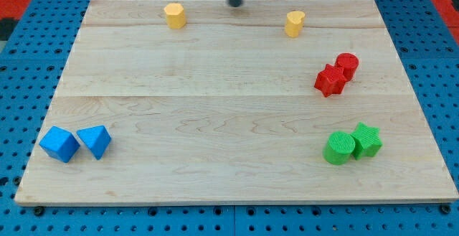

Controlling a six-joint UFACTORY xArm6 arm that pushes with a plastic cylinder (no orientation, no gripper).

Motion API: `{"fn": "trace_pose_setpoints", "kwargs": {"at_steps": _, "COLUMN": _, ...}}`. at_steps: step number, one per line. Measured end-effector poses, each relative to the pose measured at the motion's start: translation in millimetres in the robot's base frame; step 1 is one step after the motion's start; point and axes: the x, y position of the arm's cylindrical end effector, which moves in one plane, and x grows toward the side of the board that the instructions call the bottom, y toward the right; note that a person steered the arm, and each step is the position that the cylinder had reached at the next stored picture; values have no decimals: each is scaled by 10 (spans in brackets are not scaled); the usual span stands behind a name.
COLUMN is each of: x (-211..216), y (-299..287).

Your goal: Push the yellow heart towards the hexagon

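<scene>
The yellow heart (294,23) stands near the view's top, right of centre. The yellow hexagon (174,15) stands near the view's top, left of centre, well apart from the heart. My tip (235,5) is at the board's top edge, about midway between the two yellow blocks. It touches neither of them.
A red star (330,81) and a red cylinder (348,64) touch at the right. A green cylinder (338,148) and a green star (367,140) touch at the lower right. A blue cube (59,143) and a blue triangle (95,141) sit at the lower left. The wooden board (215,107) lies on a blue pegboard.
</scene>
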Motion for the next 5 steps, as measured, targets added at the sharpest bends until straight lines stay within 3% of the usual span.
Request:
{"fn": "trace_pose_setpoints", "kwargs": {"at_steps": 1, "x": 196, "y": 513}}
{"fn": "trace_pose_setpoints", "kwargs": {"at_steps": 2, "x": 306, "y": 377}}
{"fn": "trace_pose_setpoints", "kwargs": {"at_steps": 3, "x": 725, "y": -154}}
{"fn": "trace_pose_setpoints", "kwargs": {"at_steps": 4, "x": 291, "y": -156}}
{"fn": "trace_pose_setpoints", "kwargs": {"at_steps": 5, "x": 56, "y": 503}}
